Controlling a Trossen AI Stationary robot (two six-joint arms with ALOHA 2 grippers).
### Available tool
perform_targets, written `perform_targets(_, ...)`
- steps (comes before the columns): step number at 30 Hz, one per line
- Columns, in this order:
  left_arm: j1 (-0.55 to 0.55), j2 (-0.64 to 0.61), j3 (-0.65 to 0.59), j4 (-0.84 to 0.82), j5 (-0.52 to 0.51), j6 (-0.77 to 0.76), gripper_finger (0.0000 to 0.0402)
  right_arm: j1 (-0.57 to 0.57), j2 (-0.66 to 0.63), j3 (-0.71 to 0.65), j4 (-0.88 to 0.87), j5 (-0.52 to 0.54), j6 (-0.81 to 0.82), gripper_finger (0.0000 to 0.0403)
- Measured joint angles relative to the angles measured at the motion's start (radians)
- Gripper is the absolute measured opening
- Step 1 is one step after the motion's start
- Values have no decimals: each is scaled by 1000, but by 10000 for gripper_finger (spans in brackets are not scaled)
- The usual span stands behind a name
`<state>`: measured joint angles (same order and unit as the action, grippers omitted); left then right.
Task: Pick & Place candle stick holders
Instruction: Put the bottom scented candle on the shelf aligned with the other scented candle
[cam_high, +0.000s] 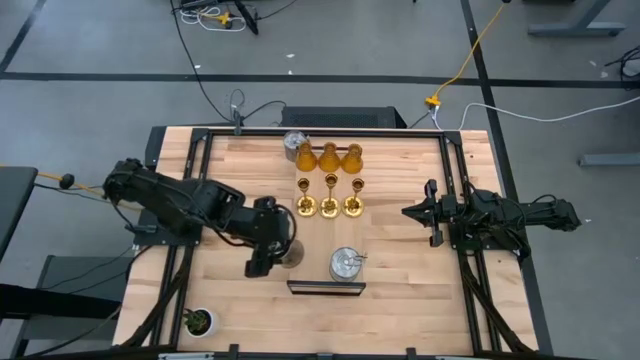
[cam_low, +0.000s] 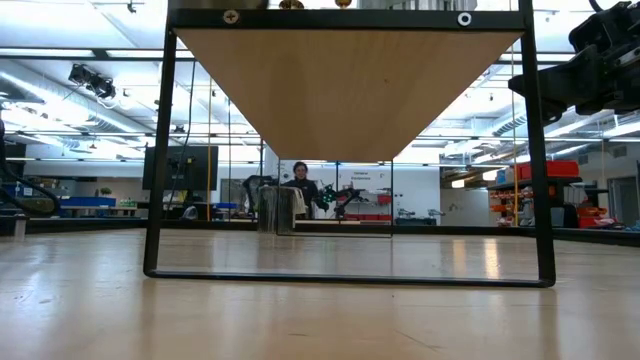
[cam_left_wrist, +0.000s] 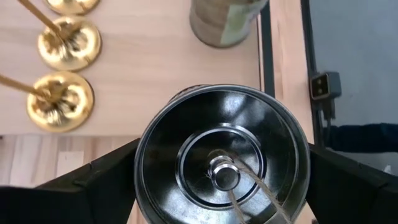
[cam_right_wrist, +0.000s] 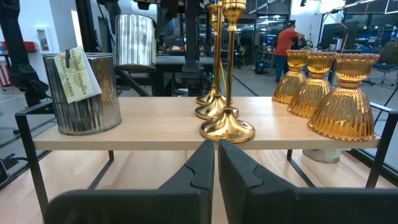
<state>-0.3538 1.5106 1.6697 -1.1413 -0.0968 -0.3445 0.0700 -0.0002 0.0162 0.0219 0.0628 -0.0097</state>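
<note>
Silver holder (cam_left_wrist: 222, 158) between left pincer's (cam_left_wrist: 221, 180) wide fingers

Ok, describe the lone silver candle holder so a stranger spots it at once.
On the wooden shelf, go from the three gold candlestick holders away from the amber holders. The silver candle holder with a paper tag sits there. Unlike the held silver holder in the left gripper or the third silver holder beside the amber row, it stands alone.

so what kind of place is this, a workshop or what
Most likely a robotics lab or test hall. Two robot arms work at a wooden table framed in black metal, cables trail over the grey floor, and the low view shows a big open room with workbenches, a monitor and a person behind.
</note>
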Motion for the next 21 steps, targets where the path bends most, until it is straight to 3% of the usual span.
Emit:
perform_targets(7, 4, 80, 60, 11, -44, -27, 383, 0, 0, 0, 0, 0, 0, 27)
perform_targets(21, 4, 159, 59, 46, -53, -64, 383, 0, 0, 0, 0, 0, 0, 27)
